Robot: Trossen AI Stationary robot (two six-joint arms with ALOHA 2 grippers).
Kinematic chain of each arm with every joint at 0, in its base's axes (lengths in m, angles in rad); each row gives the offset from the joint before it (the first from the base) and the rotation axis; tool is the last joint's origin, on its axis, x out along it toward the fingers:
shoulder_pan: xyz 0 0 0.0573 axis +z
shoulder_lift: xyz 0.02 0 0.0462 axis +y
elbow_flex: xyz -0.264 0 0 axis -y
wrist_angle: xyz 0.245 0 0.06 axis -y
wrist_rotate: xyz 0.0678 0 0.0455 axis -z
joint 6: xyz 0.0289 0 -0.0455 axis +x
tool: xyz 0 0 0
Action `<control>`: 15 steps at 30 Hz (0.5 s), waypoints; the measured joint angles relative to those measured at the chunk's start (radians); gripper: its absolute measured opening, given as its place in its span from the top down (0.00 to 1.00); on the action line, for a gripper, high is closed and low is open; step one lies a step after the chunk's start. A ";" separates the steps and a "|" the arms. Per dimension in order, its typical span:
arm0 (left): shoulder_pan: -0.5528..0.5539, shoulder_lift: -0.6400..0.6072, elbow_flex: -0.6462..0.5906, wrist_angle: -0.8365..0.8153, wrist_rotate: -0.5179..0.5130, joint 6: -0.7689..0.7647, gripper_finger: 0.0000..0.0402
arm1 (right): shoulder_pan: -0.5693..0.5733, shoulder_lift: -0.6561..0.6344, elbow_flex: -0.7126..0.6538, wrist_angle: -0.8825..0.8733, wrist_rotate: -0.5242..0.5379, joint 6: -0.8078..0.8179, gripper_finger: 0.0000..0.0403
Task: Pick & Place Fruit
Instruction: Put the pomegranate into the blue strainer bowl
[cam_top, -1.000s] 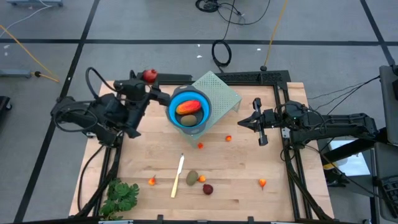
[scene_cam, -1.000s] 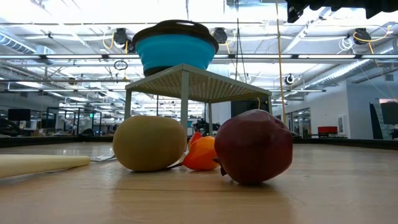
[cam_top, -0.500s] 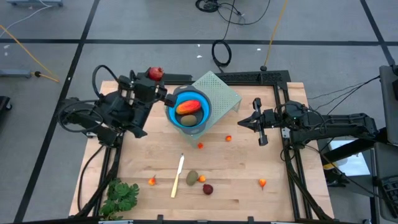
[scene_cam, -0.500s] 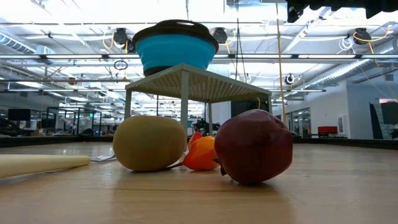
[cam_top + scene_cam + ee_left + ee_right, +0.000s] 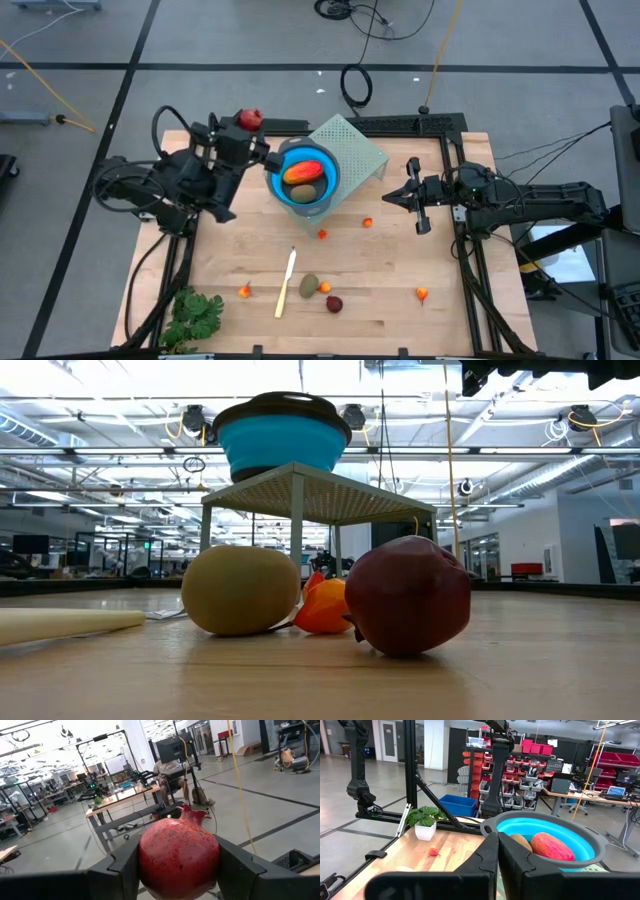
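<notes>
Pomegranate (image 5: 249,119), dark red with its little crown, sits clamped in the left gripper (image 5: 248,127) near the table's (image 5: 380,270) far-left corner, carried closer to the blue bowl (image 5: 305,177) than a second ago, so the drop looks near. Inside lie the orange-red oblong (image 5: 303,171) and a brown oval (image 5: 306,191). By the right edge, the right gripper (image 5: 412,196) waits, fingers pressed together.

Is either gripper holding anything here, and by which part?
The left gripper grips a dark red pomegranate across its sides, crown outward. The right gripper holds nothing.
</notes>
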 joint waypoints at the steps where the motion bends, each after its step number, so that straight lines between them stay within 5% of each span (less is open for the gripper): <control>1: 0.000 0.000 0.000 0.000 0.000 -0.006 0.50 | 0.000 0.000 0.000 0.000 0.000 0.000 0.99; 8: -0.005 0.000 0.000 -0.111 0.013 -0.143 0.50 | 0.000 0.000 0.000 0.000 0.000 0.000 0.99; 15: 0.008 0.000 0.000 -0.373 0.175 -0.423 0.50 | 0.000 0.000 0.000 0.000 0.000 0.000 0.99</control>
